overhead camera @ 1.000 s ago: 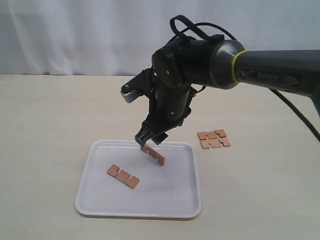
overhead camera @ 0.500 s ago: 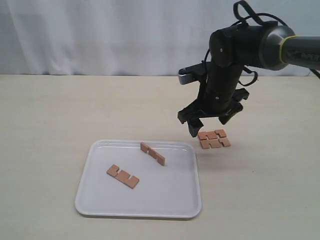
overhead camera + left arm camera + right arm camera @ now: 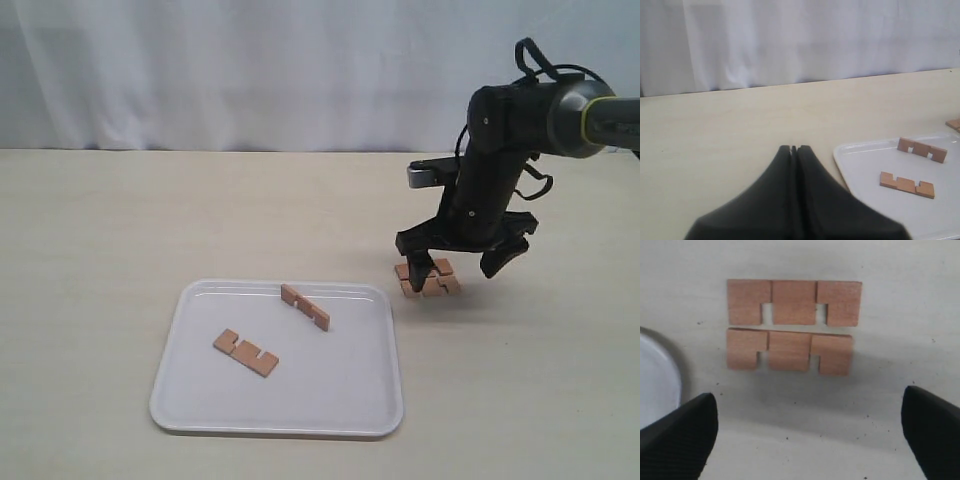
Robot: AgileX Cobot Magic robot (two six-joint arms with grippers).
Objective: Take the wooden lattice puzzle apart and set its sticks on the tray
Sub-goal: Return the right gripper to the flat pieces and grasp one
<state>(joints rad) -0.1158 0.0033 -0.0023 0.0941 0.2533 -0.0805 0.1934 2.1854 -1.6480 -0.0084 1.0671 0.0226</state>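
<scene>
From the exterior view, a beige table runs back to a white curtain. The white tray sits near the front. On it the left stick lies flat and the far stick lies by the back rim. A pair of sticks lies on the table just right of the tray's far corner. The right pincer hangs over the pair, released and empty. One finger covers part of the pair, and contact cannot be judged.

In the left wrist view, the left pincer is clenched on nothing, over bare table before the curtain. Beyond it lies the tray with the left stick and far stick. The pair is cut off at the frame edge.

In the right wrist view, the pair lies flat, side by side, notches facing the same way. It sits between and beyond the spread fingers, clear of both. A tray corner shows close by. The fingers are cropped.
</scene>
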